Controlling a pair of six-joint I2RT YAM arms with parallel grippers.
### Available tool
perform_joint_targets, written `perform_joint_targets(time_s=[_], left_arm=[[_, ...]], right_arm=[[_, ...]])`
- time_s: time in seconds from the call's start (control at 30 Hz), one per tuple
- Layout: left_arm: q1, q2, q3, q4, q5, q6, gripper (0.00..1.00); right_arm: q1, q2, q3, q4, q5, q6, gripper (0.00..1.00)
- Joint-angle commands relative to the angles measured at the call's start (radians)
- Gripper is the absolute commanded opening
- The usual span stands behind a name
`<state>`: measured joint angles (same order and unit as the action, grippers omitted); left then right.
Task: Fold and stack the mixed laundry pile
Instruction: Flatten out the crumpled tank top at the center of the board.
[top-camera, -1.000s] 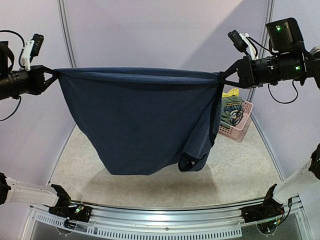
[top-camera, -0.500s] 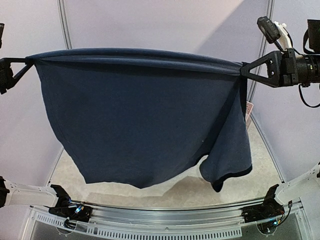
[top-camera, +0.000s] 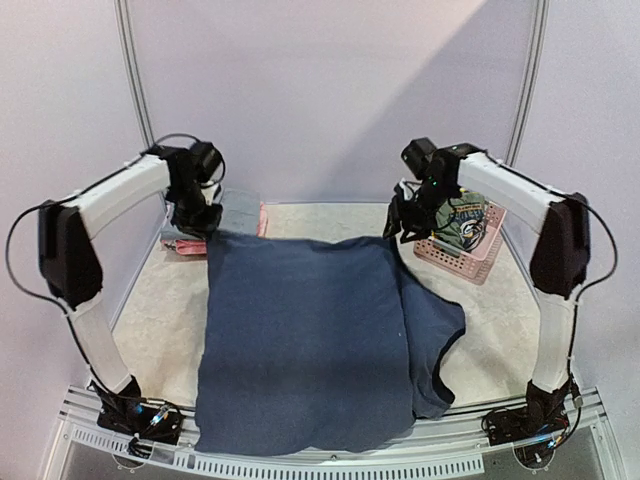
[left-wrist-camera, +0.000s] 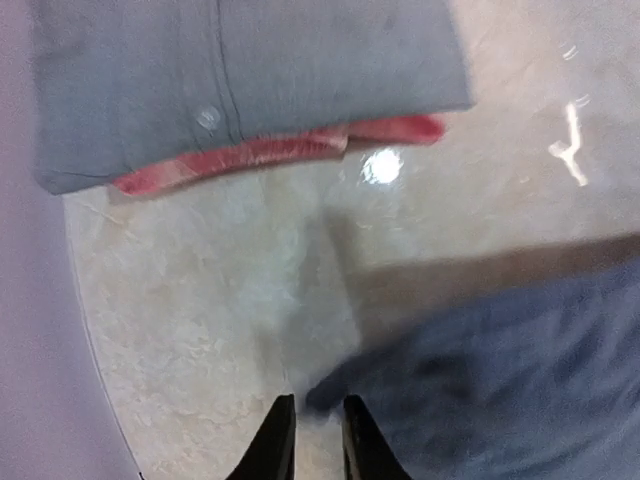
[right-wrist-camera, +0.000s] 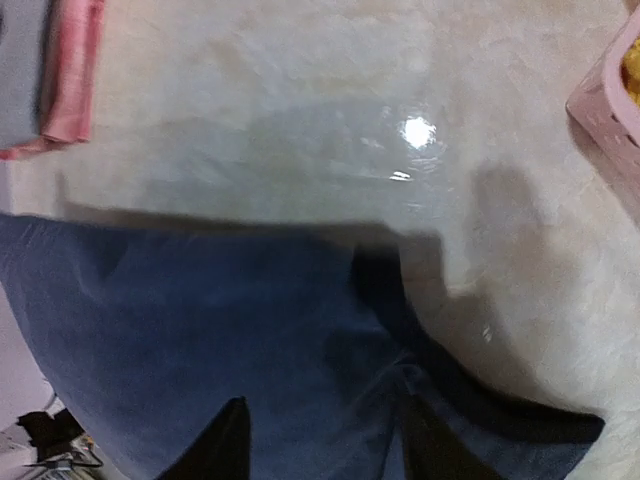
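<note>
A navy top (top-camera: 300, 330) is spread out, its far edge still falling to the table, its near hem reaching the front edge. My left gripper (top-camera: 205, 226) hovers at its far left corner; in the left wrist view the jaws (left-wrist-camera: 315, 405) stand slightly open, the navy corner (left-wrist-camera: 330, 390) just beyond the tips, not between them. My right gripper (top-camera: 402, 226) is over the far right corner, open wide (right-wrist-camera: 322, 400) above the navy cloth (right-wrist-camera: 200, 330). A folded grey shirt (top-camera: 240, 212) (left-wrist-camera: 250, 80) rests on a pink piece (left-wrist-camera: 280, 155) at the far left. A green printed tee (top-camera: 465, 222) sits in the basket.
The pink slatted basket (top-camera: 480, 262) (right-wrist-camera: 600, 100) stands at the far right, something yellow (right-wrist-camera: 632, 75) inside it. Pale walls close the table on three sides. The metal rail (top-camera: 320, 445) with both arm bases runs along the near edge.
Both arms have swung down and forward from holding the navy top stretched in the air; its far edge is still falling to the table. Both grippers have opened and let go of its corners.
</note>
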<state>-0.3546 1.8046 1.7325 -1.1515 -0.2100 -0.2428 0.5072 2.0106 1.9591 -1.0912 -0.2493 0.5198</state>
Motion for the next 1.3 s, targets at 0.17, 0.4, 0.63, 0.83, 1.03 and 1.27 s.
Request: perform_joint_targets(time_s=[0.17, 0.4, 0.63, 0.83, 1.03, 1.27], left_arm=[[0.059, 0.048, -0.064, 0.096, 0.051, -0.072, 0.73], [0.036, -0.109, -0.244, 0.09, 0.091, -0.086, 0.76], [-0.072, -0.278, -0.516, 0.147, 0.202, -0.18, 0.7], [-0.175, -0.34, -0.695, 0.235, 0.265, -0.278, 0.67], [-0.251, -0.352, -0.817, 0.316, 0.292, -0.353, 0.65], [-0.268, -0.33, -0.914, 0.416, 0.326, -0.401, 0.63]], right_arm=[[-0.021, 0.169, 0.185, -0.016, 0.022, -0.004, 0.75], [-0.021, -0.014, -0.139, 0.035, 0.112, -0.016, 0.78], [-0.015, -0.271, -0.512, 0.123, 0.116, 0.08, 0.72], [-0.009, -0.459, -0.752, 0.174, 0.185, 0.156, 0.7], [-0.009, -0.525, -0.853, 0.166, 0.204, 0.195, 0.68], [-0.009, -0.55, -0.895, 0.165, 0.215, 0.238, 0.67]])
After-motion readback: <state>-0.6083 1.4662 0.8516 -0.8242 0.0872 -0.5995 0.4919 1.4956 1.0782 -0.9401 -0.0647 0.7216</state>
